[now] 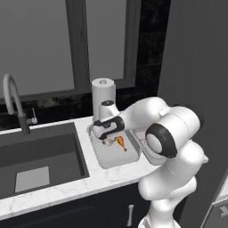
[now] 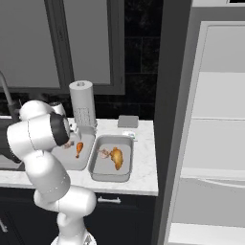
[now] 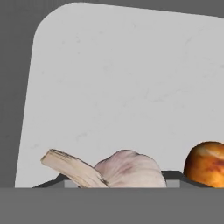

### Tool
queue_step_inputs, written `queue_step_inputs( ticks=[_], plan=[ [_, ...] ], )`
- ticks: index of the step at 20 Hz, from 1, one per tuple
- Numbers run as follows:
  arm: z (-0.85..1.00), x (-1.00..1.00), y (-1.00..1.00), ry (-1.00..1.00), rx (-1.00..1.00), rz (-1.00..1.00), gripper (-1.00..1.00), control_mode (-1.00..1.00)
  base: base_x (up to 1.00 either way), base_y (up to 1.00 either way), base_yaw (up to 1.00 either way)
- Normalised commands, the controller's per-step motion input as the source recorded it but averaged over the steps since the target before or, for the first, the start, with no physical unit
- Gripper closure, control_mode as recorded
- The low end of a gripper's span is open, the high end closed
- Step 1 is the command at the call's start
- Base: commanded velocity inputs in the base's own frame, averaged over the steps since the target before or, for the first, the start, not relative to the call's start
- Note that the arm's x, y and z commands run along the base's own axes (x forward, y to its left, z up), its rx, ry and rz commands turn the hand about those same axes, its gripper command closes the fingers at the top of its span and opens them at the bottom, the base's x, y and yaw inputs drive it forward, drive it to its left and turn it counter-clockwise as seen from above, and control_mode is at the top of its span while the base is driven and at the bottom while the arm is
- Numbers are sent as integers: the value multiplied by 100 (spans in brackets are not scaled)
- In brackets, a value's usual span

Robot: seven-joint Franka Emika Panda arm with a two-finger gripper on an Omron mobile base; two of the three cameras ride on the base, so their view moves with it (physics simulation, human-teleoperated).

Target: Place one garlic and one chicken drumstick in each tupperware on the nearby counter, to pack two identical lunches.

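Two grey tupperware trays stand side by side on the white marble counter (image 1: 67,189). My gripper (image 1: 107,139) hangs low inside the left tupperware (image 1: 111,161), over a pale garlic (image 3: 127,169) that lies on the tray floor (image 3: 122,87). An orange chicken drumstick (image 1: 121,143) lies in the same tray right beside the garlic, its rounded end (image 3: 208,162) at the right of the hand view. The right tupperware (image 2: 111,176) holds another garlic (image 2: 103,153) and a drumstick (image 2: 117,158). My arm hides most of that tray in the left base view.
A paper towel roll (image 1: 103,91) stands just behind the trays. The dark sink (image 1: 40,156) and faucet (image 1: 13,102) lie to the left. A small grey block (image 2: 128,121) rests at the counter's back. An open fridge (image 2: 215,119) with grey shelves stands to the right.
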Motion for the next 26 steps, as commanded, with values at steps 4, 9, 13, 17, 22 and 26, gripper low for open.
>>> queue_step_inputs(
  ticks=[4, 9, 13, 17, 22, 26],
  plan=[
    [2, 0, 1, 0, -1, 0, -100, -100, 0, 0, 0],
    [20, 0, 0, 0, -3, 0, -100, -100, 0, 0, 0],
    [49, 0, 0, 0, -8, 0, -100, -100, 0, 0, 0],
    [71, -9, 0, 0, -8, 0, -100, -100, 0, 0, 0],
    [78, -61, -4, 0, -2, 0, -100, -100, 0, 0, 0],
    [64, -88, -22, 0, 0, 0, -100, -100, 0, 0, 0]
  ],
)
